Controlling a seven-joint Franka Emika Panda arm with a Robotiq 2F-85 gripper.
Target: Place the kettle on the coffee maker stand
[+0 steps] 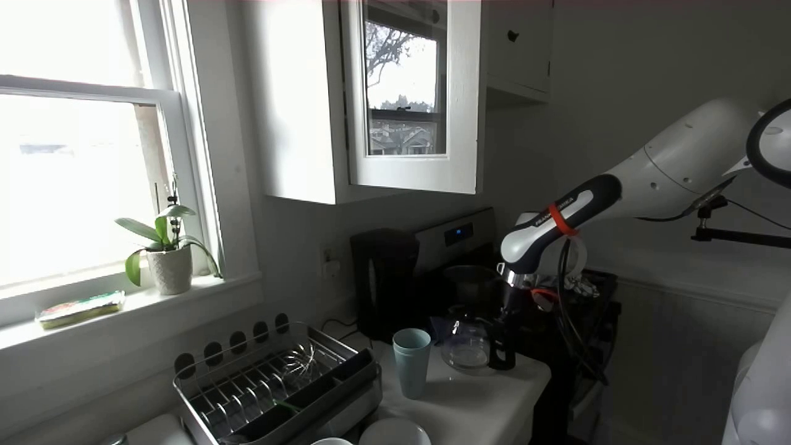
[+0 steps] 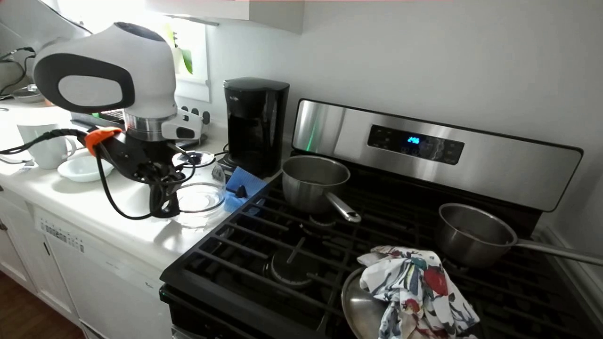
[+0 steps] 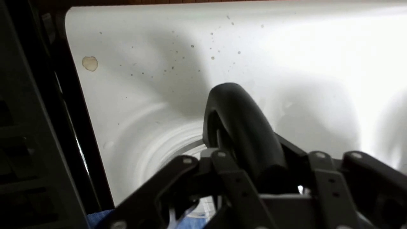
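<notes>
Where the black gas stove (image 2: 395,202) ends, the white desk (image 1: 469,402) begins, and at the back of that desk, beside the stove, stands the boxy black coffee maker (image 2: 249,117), its flat base, the stand (image 2: 249,165), near the kettle (image 1: 466,352) but apart from it. Upright on the desk by the stove's edge, the kettle has a clear, rounded glass body and a dark top, with a blue cloth (image 2: 245,186) just beside it. The pale blue-green cup (image 1: 412,361) stands near it too, a little apart. In the wrist view the kettle's black handle (image 3: 251,127) is a thick, smooth, curved loop, and much of the glass is hidden there. As for the fingers (image 3: 327,175), they point down and stand partly spread, one on each side of the handle; a gap shows between the handle and the finger at the right of the wrist view, and whether the finger at the left touches the handle cannot be told.
</notes>
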